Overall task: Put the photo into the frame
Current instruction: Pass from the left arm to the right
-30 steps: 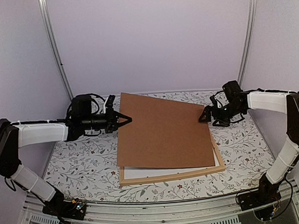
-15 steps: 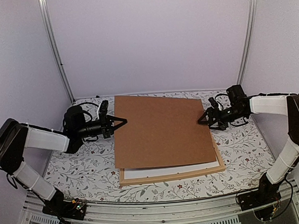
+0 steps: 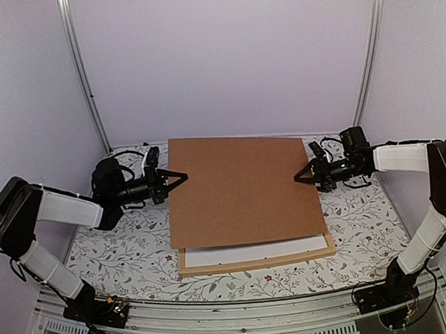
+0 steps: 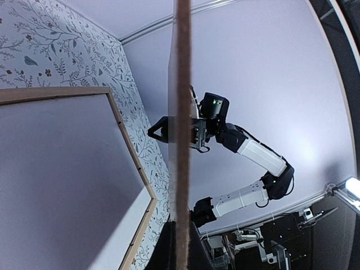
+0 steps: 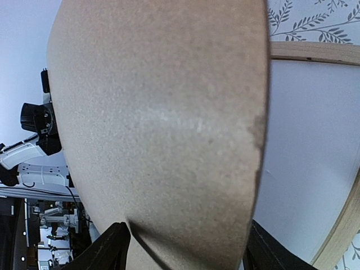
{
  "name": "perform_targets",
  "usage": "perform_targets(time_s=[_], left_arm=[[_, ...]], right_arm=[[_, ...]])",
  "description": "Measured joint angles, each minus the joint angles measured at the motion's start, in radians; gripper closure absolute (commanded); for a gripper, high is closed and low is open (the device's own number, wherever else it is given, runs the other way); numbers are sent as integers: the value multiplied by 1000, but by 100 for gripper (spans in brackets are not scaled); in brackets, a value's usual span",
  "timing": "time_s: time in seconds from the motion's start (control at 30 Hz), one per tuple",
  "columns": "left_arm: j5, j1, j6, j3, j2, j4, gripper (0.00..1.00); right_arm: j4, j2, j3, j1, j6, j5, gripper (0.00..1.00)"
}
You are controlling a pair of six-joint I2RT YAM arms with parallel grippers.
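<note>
- The brown backing board [image 3: 243,188] has swung from skewed and tilted to square over the frame [image 3: 255,263]
- The left gripper [image 3: 179,174] is clamped on its left edge; the right gripper [image 3: 299,176] straddles the right edge, though whether it grips cannot be told
- A white sheet [image 3: 251,251] lies in the frame beneath, possibly the photo face down, so closing up looks near

The enclosure is closed at the back and on both sides by plain, pale lilac-white walls [image 3: 224,61], and a slim metal upright [image 3: 81,70] stands in each rear corner. The table [image 3: 130,252] has a white surface printed with grey leafy sprigs and small dark flowers, and a ribbed aluminium rail [image 3: 240,316] runs along its near edge. Lighting is even and diffuse.
</note>
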Motion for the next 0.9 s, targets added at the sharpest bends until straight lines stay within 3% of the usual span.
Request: perform_targets(time_s=[0.23,0.73,0.9], left_arm=[[-12,17,3,-35,17,11,100],[-17,30,10,-53,138,101,94],[-16,32,10,-55,168,124,86]], right_arm=[[30,0,-24,-31,8,-92,62],[29,0,-27,-79,-6,-222,99],[27,0,-28,-83,-8,-243,100]])
